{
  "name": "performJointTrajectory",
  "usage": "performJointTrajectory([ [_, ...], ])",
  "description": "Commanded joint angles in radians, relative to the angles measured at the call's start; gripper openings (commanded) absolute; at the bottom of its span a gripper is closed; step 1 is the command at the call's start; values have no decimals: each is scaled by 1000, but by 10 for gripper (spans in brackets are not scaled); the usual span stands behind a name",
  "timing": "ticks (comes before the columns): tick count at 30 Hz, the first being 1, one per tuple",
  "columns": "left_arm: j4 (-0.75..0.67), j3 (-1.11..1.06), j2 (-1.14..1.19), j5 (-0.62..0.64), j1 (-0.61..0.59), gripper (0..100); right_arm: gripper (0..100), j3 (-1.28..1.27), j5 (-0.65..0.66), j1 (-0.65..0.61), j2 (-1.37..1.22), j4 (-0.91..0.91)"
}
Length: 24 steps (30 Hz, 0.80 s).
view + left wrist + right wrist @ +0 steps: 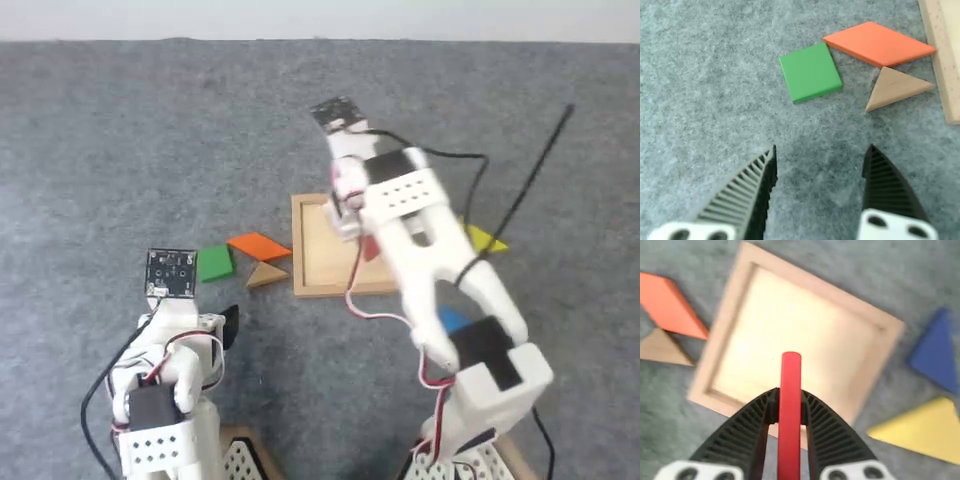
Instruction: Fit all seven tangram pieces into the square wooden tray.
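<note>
The square wooden tray [800, 325] lies flat on the grey felt [100, 150] with its floor bare, so by my reading 0 of the 7 pieces are seated and nearly the whole job is left. The red piece [790, 370] comes closest: it stands on edge, pinched between the closed jaws of the right gripper [790, 395], and hangs over the tray's floor, above the wood and not touching it as far as I can tell.

On 1 side of the tray lie 3 loose pieces: the orange parallelogram [879, 44] just beside the rim, the tan triangle [895, 90] next to it, and the green square [811, 72] a little further out. On the opposite side sit the blue triangle [937, 352] and the yellow triangle [922, 432], both on the felt. That makes 6 pieces; where the 7th is I cannot tell.

The left gripper [822, 149] hovers over bare felt near the green square, jaws spread wide and holding nothing
</note>
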State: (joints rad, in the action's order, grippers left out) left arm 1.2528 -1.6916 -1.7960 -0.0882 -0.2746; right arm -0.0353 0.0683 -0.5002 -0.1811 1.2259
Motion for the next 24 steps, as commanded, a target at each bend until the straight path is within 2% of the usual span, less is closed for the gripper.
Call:
performJointTrajectory([
  [1,3,7,-11,-6,-5,273,7,52,-51,-81,-25,-62],
  [6,3,7,-11,-6,-5,273,7,80,-55,-110,-140,-151],
  [10,3,7,-11,-6,-5,273,28,153,-12,-108,-226,-125],
  [14,3,7,-11,-6,-6,273,219,212,20,-105,-255,-91],
  [17,3,7,-11,-6,-6,273,349,219,91,-102,-254,-85],
  [19,3,7,-11,-6,-6,273,383,221,100,-77,-254,-85],
  [24,3,7,-11,-6,-6,273,382,226,103,21,-219,-62],
])
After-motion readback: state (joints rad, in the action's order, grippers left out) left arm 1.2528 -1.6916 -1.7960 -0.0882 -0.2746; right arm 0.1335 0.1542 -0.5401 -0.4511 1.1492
